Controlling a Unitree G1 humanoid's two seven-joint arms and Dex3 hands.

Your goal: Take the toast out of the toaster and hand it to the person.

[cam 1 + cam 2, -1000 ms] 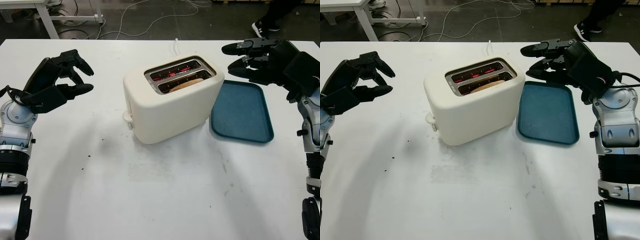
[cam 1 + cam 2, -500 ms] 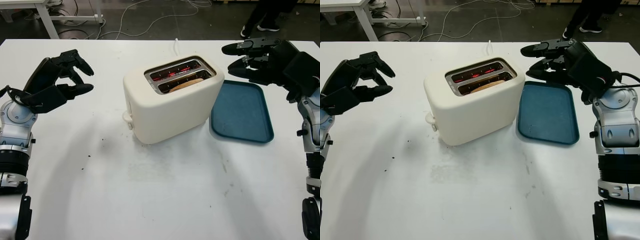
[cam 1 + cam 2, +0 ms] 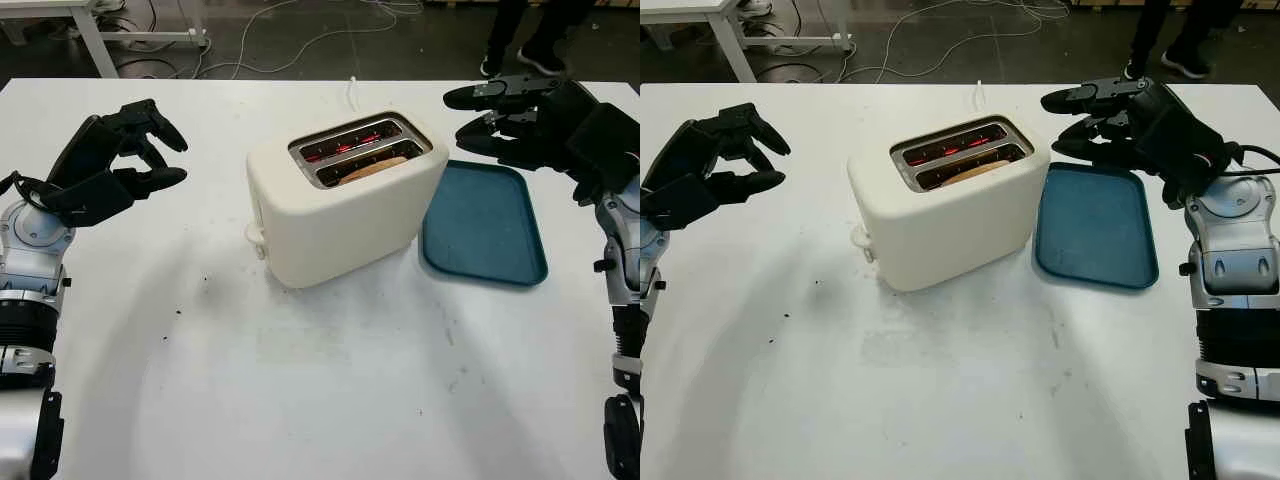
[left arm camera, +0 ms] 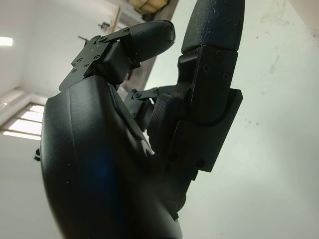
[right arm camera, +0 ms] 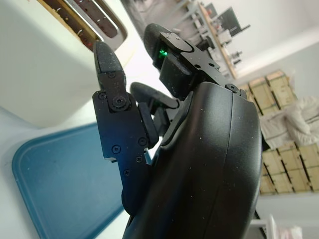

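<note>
Cream toaster (image 3: 340, 205), one toast (image 3: 372, 169)

The two head cameras are looking down on the shared white table (image 3: 320, 400) and toaster (image 3: 340, 195), while each wrist camera is sitting close behind its own hand.

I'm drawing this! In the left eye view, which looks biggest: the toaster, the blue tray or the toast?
1. toaster
2. blue tray
3. toast, which shows only its top edge in the slot
</note>
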